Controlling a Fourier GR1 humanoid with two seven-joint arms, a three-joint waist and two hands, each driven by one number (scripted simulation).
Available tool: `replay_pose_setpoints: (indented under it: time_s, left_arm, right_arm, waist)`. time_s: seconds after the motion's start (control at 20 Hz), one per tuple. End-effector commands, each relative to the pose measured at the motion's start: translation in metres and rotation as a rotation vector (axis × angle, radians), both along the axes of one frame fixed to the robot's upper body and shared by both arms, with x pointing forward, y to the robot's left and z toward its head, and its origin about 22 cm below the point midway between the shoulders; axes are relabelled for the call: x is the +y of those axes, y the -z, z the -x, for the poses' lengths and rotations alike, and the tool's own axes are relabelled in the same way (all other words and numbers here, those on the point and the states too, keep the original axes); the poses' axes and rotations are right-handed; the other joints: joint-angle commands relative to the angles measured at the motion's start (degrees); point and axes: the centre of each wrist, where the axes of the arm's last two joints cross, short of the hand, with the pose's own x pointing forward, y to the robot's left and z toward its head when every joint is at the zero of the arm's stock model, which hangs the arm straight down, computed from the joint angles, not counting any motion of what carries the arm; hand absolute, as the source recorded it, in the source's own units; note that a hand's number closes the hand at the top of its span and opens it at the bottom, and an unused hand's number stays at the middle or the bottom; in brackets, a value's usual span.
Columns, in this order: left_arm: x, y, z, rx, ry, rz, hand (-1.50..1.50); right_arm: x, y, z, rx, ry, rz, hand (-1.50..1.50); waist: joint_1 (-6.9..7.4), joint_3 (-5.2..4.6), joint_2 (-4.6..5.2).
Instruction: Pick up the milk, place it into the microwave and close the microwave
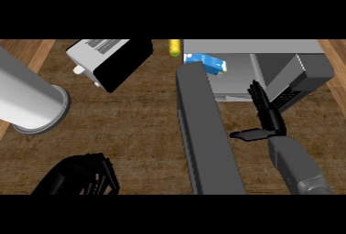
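Observation:
The milk [206, 63], a small blue and white carton, lies on its side inside the grey microwave [270, 48] at the top right, near the left of its cavity. The microwave's door [206, 137] is swung wide open and runs as a long dark slab down the middle of the view. My right hand [266, 112] is open in front of the cavity, to the right of the door. Its fingers are straight and point toward the microwave, its thumb sticks out left, and it holds nothing. My left hand [78, 176] rests at the lower left with relaxed fingers.
A white toaster [94, 57] with a black side sits at the top left. A large grey cylinder [30, 100] stands at the left edge. A small yellow object [175, 47] lies behind the door's far end. Brown counter [135, 119] spreads between these.

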Motion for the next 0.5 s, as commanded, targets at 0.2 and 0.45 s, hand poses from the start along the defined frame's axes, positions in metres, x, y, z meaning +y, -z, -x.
replay_pose_setpoints:
  time_s: [0.2,0.45]
  left_arm:
    - [-0.037,0.002,-0.037,-0.035,0.039,-0.036,1.50]
    - [-0.086,0.007,-0.055,-0.071,0.139,-0.162,1.50]
  right_arm:
    - [-0.024,0.022,0.048,-0.006,0.035,-0.035,-1.50]
    - [-0.063,0.022,0.081,0.002,0.022,-0.005,-1.50]
  waist:
    - [-0.69,-0.06,-0.19]
    - [-1.71,-0.09,-0.24]
